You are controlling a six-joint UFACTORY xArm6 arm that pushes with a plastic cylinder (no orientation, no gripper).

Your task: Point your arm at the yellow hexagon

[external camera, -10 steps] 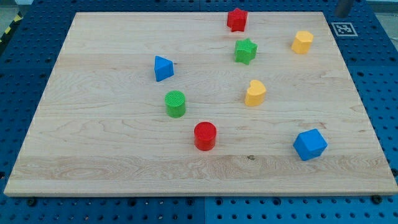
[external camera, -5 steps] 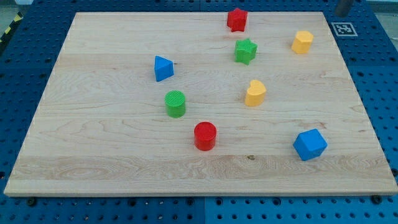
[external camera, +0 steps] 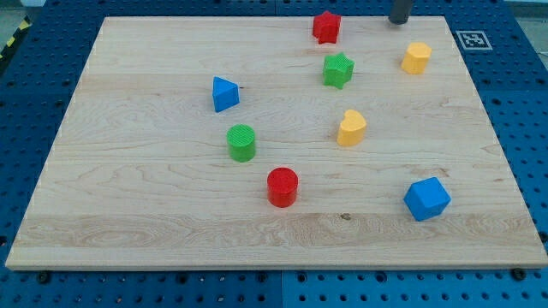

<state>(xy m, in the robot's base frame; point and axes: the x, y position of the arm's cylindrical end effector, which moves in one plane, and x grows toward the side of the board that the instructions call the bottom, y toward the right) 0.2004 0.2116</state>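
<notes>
The yellow hexagon (external camera: 416,57) sits near the board's top right. My tip (external camera: 399,21) is at the view's top edge, just above and slightly left of the yellow hexagon, a short gap apart from it. A yellow heart-shaped block (external camera: 351,127) lies near the middle right. A red star (external camera: 326,26) is at the top centre, left of my tip, and a green star (external camera: 338,70) sits below it.
A blue triangular block (external camera: 224,93) lies left of centre, a green cylinder (external camera: 241,142) and a red cylinder (external camera: 282,186) below it. A blue cube (external camera: 426,198) is at the lower right. The wooden board (external camera: 128,214) rests on a blue pegboard; a marker tag (external camera: 474,39) is off the top right corner.
My tip has moved left along the top edge, from off the board's top right corner to just above the yellow hexagon. No block has moved.
</notes>
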